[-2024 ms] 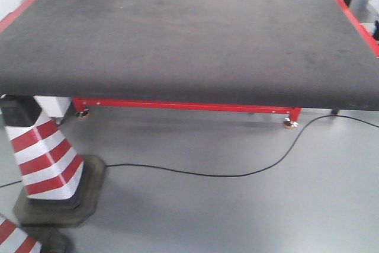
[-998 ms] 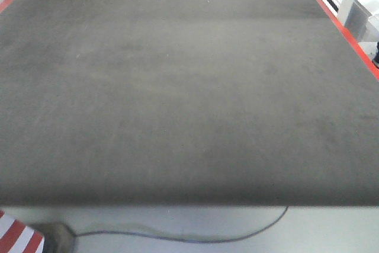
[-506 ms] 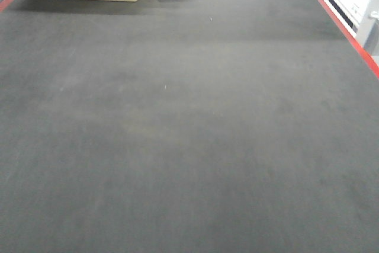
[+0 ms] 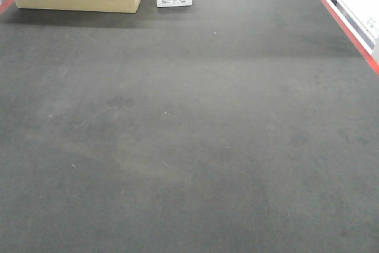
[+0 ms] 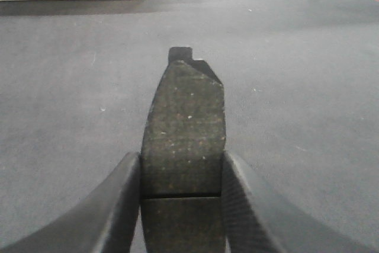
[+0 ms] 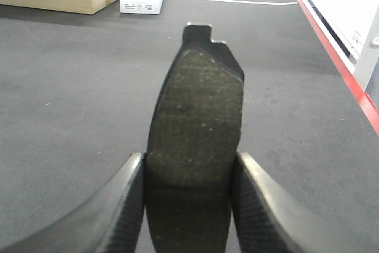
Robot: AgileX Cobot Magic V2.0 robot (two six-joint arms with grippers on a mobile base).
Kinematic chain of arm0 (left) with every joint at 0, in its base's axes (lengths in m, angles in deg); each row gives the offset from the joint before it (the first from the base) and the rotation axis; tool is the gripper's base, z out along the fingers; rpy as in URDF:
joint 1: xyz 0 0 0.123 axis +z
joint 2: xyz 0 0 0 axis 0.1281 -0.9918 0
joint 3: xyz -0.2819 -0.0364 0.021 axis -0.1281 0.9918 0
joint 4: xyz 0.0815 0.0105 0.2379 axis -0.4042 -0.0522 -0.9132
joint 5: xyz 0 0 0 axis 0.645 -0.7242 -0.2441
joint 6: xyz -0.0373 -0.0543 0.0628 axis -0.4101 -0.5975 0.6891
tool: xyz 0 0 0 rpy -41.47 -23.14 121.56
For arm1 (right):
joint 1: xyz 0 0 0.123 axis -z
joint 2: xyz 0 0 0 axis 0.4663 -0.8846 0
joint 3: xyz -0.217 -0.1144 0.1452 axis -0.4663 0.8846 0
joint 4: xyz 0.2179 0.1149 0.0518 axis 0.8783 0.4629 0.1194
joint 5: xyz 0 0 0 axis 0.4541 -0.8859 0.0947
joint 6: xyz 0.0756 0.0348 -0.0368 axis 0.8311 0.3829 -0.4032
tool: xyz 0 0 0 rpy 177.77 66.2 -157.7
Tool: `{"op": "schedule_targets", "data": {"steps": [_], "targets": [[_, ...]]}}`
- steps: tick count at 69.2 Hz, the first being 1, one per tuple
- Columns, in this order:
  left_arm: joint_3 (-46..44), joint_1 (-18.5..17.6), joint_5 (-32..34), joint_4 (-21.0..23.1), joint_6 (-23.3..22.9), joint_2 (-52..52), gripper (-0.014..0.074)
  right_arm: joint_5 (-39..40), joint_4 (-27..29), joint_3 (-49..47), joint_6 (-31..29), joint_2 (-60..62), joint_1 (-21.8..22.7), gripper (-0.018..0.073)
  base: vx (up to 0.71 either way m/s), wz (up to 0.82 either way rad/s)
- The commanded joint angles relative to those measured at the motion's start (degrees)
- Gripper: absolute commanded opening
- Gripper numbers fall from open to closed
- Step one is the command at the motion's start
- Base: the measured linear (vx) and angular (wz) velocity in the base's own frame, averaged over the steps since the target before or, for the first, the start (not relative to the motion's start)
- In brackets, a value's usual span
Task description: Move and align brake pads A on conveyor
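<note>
Holding one brake pad (image 5: 185, 117) pinched in the left gripper (image 5: 181, 167) and a second brake pad (image 6: 198, 99) in the right gripper (image 6: 188, 167), both pointing to 12 o'clock over the conveyor (image 4: 189, 146), we judge set-down is the step in hand: lower both flat, edges aligned side by side.

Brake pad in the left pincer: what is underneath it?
Only the dark grey belt shows around the brake pad held in the left pincer; the patch directly beneath is hidden.
</note>
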Motion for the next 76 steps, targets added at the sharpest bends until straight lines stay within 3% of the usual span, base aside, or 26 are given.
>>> {"op": "schedule_targets", "data": {"steps": [1,76], "targets": [[-1.64,-0.34,5.38,0.1,-0.24,-0.54,-0.0006,5.25,-0.02,-1.86,-0.18,-0.54,0.08,-0.0008,0.08,-0.01],[-1.64,-0.34,5.27,0.1,-0.24,-0.54,-0.0006,5.25,-0.02,-1.86,-0.18,-0.54,0.08,-0.0008,0.0,0.0]]}}
